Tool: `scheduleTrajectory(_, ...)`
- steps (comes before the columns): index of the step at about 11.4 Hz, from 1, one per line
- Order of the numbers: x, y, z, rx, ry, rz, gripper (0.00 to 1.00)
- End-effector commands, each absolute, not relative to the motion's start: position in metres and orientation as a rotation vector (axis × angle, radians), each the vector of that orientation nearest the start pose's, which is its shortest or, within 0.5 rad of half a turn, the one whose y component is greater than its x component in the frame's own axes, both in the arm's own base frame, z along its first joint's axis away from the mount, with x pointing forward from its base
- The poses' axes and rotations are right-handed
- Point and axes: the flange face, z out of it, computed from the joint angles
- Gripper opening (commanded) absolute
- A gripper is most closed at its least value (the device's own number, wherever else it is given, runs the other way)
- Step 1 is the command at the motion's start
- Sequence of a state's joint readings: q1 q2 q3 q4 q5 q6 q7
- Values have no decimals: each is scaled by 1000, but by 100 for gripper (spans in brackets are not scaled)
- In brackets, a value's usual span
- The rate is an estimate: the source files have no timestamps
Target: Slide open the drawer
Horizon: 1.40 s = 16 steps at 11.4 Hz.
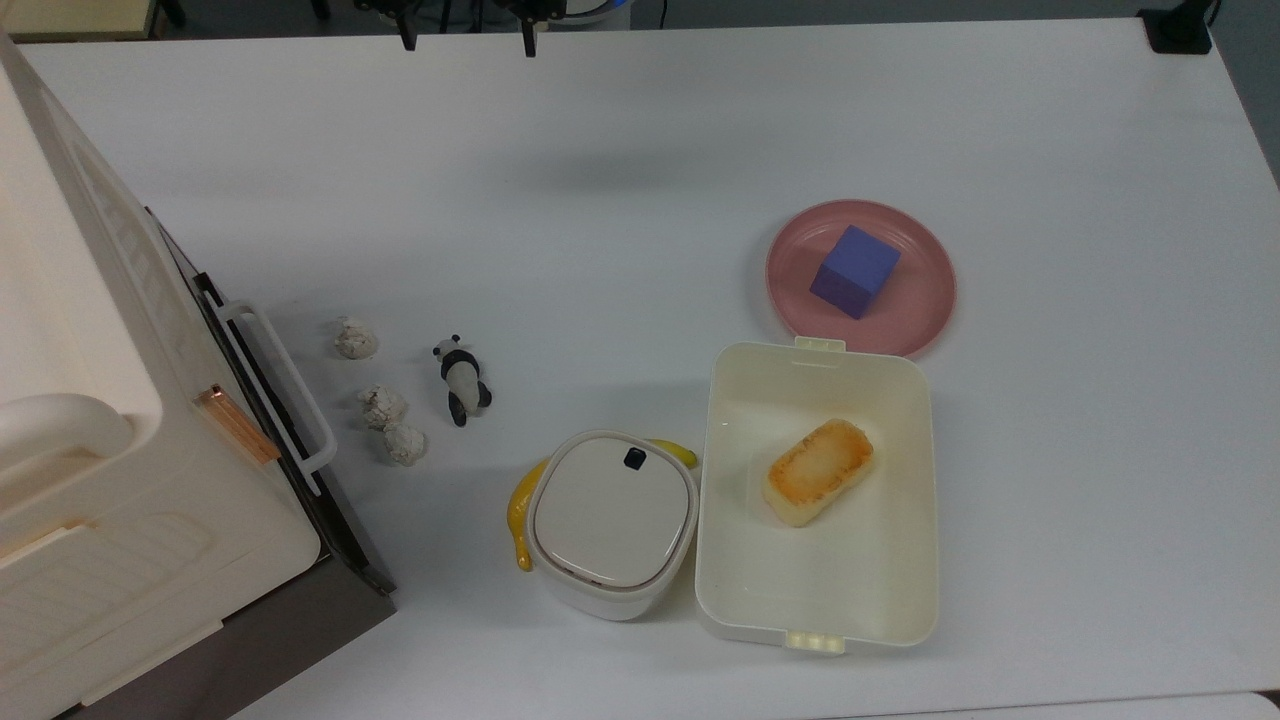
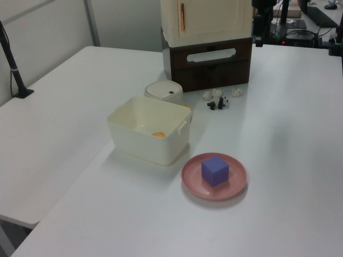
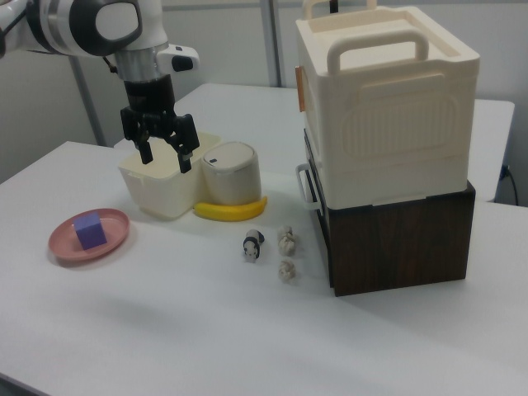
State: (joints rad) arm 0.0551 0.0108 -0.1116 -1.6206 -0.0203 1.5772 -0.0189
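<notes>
While drawer (image 2: pixel 210 63) sits closed, fingers (image 3: pixel 166 154) spread, no writing legible

Three white lumps (image 1: pixel 380 405) and panda figure (image 1: pixel 461 378) crowd the drawer (image 1: pixel 300 470) front.

arm raised, tool (image 3: pixel 166 154) pointing down, fingers spread
</notes>
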Motion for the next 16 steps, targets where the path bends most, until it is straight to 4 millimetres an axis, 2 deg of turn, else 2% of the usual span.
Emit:
scheduleTrajectory(1, 553, -42, 598, -3155, 74, 71, 100)
scheduleTrajectory(8, 555, -40, 591, -3155, 47, 93, 100)
scheduleTrajectory(11, 558, -39, 585, -3156, -91, 109, 100)
scheduleTrajectory(12, 564, -41, 579, -3164, -134, 107, 99)
scheduleTrajectory(13, 575, -45, 576, -3172, -195, 28, 99)
scheduleTrajectory(14, 592, -50, 562, -3182, -272, -41, 99)
scheduleTrajectory(15, 608, -67, 547, -3223, -342, -92, 98)
scheduleTrajectory(16, 623, -85, 548, -3255, -417, -179, 98)
